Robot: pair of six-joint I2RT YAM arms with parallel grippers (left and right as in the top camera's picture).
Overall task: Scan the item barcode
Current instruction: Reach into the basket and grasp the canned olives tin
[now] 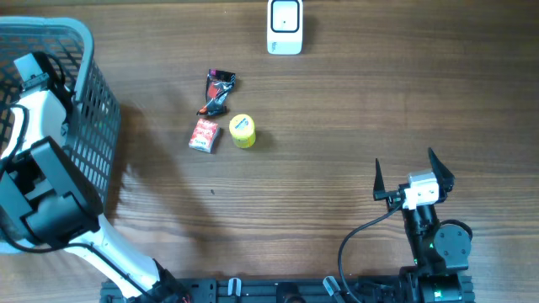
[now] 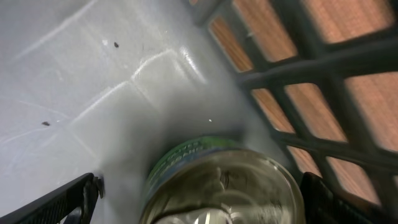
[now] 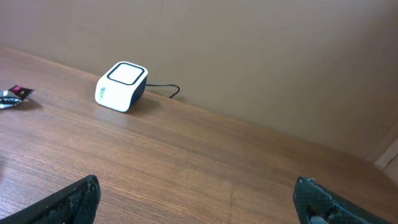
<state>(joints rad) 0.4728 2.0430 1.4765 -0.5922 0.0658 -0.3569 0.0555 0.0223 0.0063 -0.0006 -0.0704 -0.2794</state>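
My left arm reaches down into the grey basket (image 1: 88, 93) at the table's left. In the left wrist view a can (image 2: 224, 183) with a shiny metal lid and a green label stands on the basket floor. My left gripper (image 2: 200, 205) is open with one finger on each side of the can, a gap showing at the left finger. The white barcode scanner (image 1: 285, 27) sits at the far edge of the table, also seen in the right wrist view as the scanner (image 3: 122, 86). My right gripper (image 1: 413, 178) hangs open and empty over bare wood at the front right.
Three loose items lie mid-table: a black and red packet (image 1: 219, 91), a small red box (image 1: 204, 135) and a yellow cylinder (image 1: 242, 130). The basket's lattice wall (image 2: 323, 74) rises close on the right of the can. A cable runs behind the scanner.
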